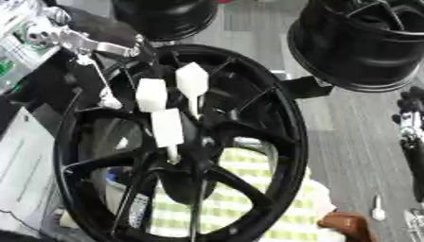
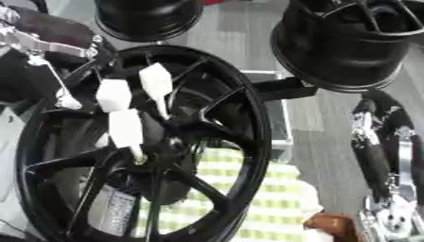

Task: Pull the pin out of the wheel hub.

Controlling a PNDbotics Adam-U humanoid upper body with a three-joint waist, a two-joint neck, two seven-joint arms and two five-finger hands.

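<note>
Reaching left robot hand (image 1: 79, 40) at wheel hub (image 1: 186, 142) | grip state unreadable | risk: fingers slip off white pins (image 1: 166, 127), jarring wheel

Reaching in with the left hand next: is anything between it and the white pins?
Nothing visible. The left hand sits by the wheel hub's upper left rim, and the white pins stick out uncovered at the centre.

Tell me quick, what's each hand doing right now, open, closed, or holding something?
Left hand: up at the wheel hub's upper left rim; fingers can't be made out.
Right hand: at the right edge, away from the hub; cannot be told.
</note>
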